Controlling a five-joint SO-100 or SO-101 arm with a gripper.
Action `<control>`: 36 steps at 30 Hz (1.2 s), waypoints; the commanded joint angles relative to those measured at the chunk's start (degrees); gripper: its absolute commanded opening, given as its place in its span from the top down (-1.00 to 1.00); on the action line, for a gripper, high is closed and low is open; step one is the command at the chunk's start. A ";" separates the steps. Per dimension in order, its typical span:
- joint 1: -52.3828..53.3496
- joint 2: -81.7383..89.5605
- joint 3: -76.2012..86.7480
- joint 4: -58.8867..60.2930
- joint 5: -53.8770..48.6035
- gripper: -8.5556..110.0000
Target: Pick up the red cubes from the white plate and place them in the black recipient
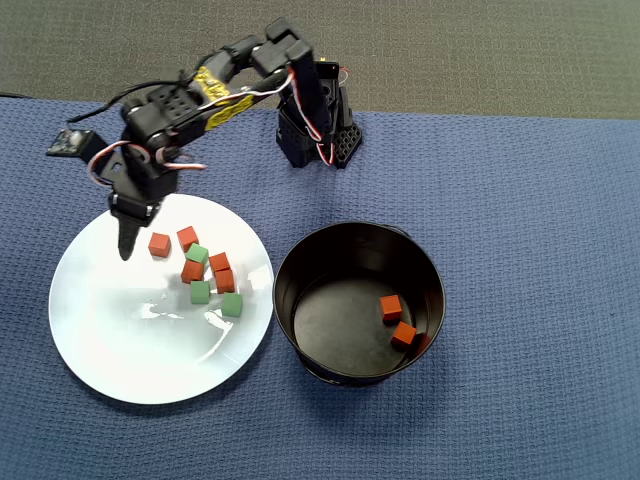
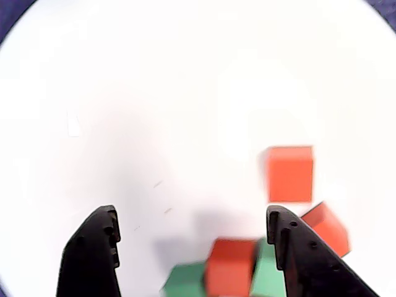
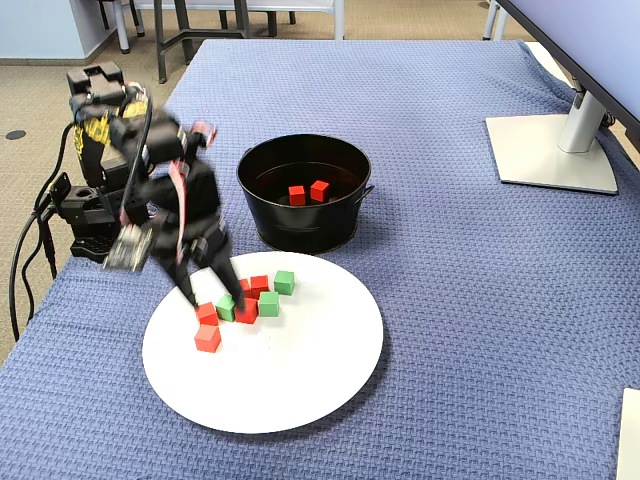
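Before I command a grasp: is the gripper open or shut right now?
Open. In the wrist view the gripper shows its two fingers wide apart with cubes on the white plate between them, holding nothing.

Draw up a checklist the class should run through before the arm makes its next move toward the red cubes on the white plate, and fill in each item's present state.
1. Gripper open and empty: ok; the wrist view shows the jaws apart with nothing held between them.
2. Red cubes left on the white plate: ok; five remain, such as the outermost red cube.
3. Target free of neighbours: ok; that cube stands apart from the cluster.
4. Green cubes kept clear: not ok; they sit mixed among the reds.
5. Black recipient has room: ok; only two red cubes inside.
6. Gripper centred on a cube: cannot tell.
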State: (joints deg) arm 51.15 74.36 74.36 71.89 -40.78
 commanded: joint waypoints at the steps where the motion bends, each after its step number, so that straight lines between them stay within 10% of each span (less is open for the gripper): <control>1: 2.02 -3.16 -2.72 -1.93 -4.83 0.48; 36: -1.14 -7.03 5.27 -6.33 -9.58 0.62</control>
State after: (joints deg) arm 52.03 63.81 79.54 66.62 -51.50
